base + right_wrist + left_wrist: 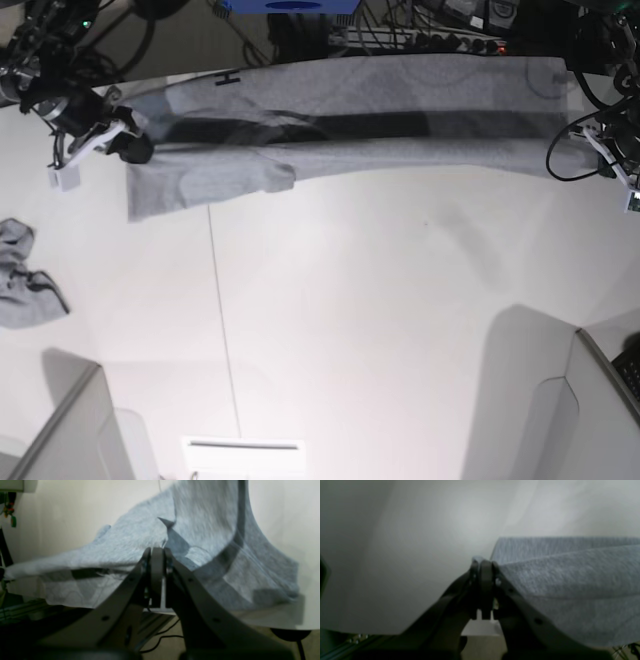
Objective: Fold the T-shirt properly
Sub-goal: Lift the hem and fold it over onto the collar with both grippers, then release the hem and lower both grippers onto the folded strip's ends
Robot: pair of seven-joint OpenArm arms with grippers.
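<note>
White table (380, 330) under a long span of heather-grey T-shirt (400, 135), stretched across the far edge between two arms. Left gripper (482, 563), jaws clenched on one end of the cloth; right gripper (157, 551), jaws likewise pinched shut on a bunched edge at the other. Best handled, by the look of it, with even tension and matched height on both ends, then a level lay-down so the hanging flap near the right arm falls flat instead of creasing. Small grey cloth (22, 275) crumpled near the table's edge on the right arm's side, well apart from the shirt and out of its path. Dark cables (570, 130) trailing near the left arm, a possible snag.
</note>
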